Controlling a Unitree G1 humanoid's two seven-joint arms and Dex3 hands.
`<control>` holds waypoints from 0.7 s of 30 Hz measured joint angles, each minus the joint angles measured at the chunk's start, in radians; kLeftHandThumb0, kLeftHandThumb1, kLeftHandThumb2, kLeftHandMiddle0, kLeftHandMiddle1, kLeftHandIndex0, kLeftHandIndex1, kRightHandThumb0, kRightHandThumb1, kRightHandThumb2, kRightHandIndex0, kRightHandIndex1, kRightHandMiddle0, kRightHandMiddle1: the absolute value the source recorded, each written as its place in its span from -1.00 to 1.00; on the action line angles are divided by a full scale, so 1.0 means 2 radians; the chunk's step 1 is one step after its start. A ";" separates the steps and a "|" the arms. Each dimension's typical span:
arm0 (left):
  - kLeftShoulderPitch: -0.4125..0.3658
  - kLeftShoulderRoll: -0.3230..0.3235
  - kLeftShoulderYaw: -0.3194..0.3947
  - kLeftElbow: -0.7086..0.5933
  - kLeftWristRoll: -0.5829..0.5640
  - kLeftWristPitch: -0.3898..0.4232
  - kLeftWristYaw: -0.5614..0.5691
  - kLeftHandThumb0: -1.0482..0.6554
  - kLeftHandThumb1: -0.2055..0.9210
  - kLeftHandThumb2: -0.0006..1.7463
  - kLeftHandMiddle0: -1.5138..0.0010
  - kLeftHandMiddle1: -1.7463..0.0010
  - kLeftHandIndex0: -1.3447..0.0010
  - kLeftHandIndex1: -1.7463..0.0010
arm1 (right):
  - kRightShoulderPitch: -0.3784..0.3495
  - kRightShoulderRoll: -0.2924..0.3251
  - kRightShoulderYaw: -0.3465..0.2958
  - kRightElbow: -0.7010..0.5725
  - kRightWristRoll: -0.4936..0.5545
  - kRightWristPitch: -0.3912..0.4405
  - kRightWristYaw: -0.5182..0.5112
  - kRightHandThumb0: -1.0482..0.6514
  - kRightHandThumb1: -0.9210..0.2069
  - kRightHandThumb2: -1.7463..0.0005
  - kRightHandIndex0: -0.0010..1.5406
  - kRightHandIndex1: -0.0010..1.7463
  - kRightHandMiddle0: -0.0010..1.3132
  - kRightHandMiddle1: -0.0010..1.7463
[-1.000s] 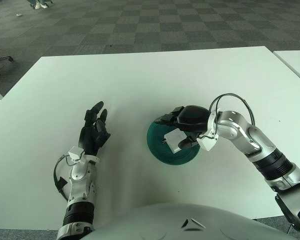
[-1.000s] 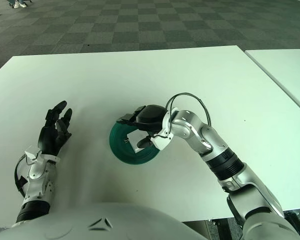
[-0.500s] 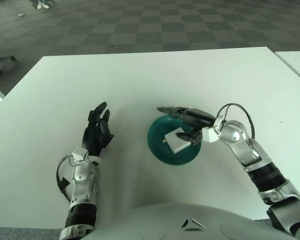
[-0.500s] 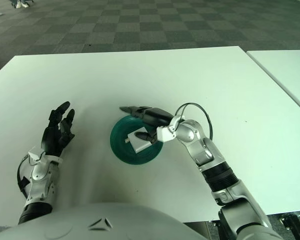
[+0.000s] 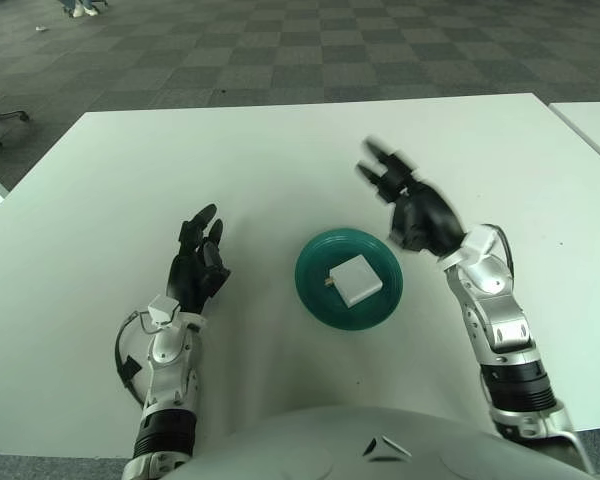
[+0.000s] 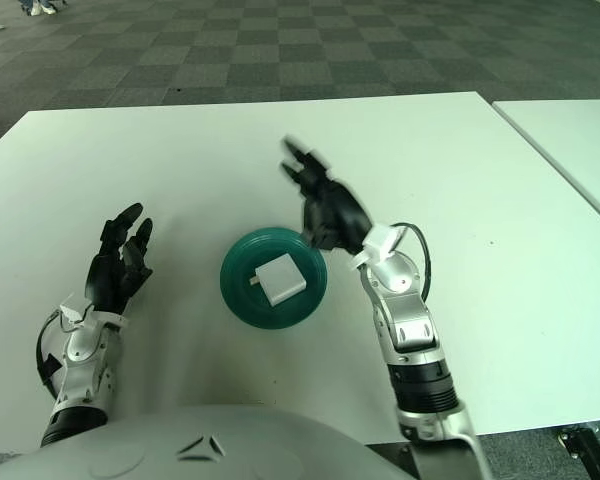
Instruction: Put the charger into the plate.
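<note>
As right robot hand (image 5: 412,200) lifted away, charger (image 5: 354,279) left in plate (image 5: 315,298)

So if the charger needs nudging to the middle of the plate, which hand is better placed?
Probably the right hand: it shows open just beside the plate, nearer the charger than the left hand.

Wide white counter (image 5: 280,160) mostly bare; far half open to either hand. Only standing obstacle: round green plate (image 5: 316,290) near centre, square white charger (image 5: 355,279) lying flat inside. Black left hand (image 5: 195,265) left of plate, well apart, bare strip of counter between. Black right hand (image 5: 412,205) raised at plate's far right, fingers (image 5: 382,164) spread, clear of rim; space above plate unobstructed.
</note>
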 measured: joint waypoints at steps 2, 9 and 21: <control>0.001 -0.002 -0.003 0.001 0.005 -0.002 0.005 -0.76 1.00 0.08 0.60 1.00 1.00 0.15 | 0.013 0.024 -0.022 -0.018 0.015 0.001 -0.034 -0.97 -1.00 -0.14 -0.80 -0.97 -1.00 -0.53; 0.003 -0.007 -0.005 -0.002 0.014 -0.006 0.010 -0.76 1.00 0.08 0.60 1.00 1.00 0.15 | 0.109 0.009 -0.055 -0.013 -0.031 -0.117 -0.021 -1.00 -1.00 -0.09 -0.76 -0.97 -1.00 -0.52; 0.008 -0.015 -0.013 -0.003 0.020 -0.010 0.014 -0.76 1.00 0.08 0.60 1.00 1.00 0.15 | 0.161 -0.076 -0.102 0.098 -0.236 -0.304 -0.070 -1.00 -1.00 -0.12 -0.75 -0.98 -1.00 -0.52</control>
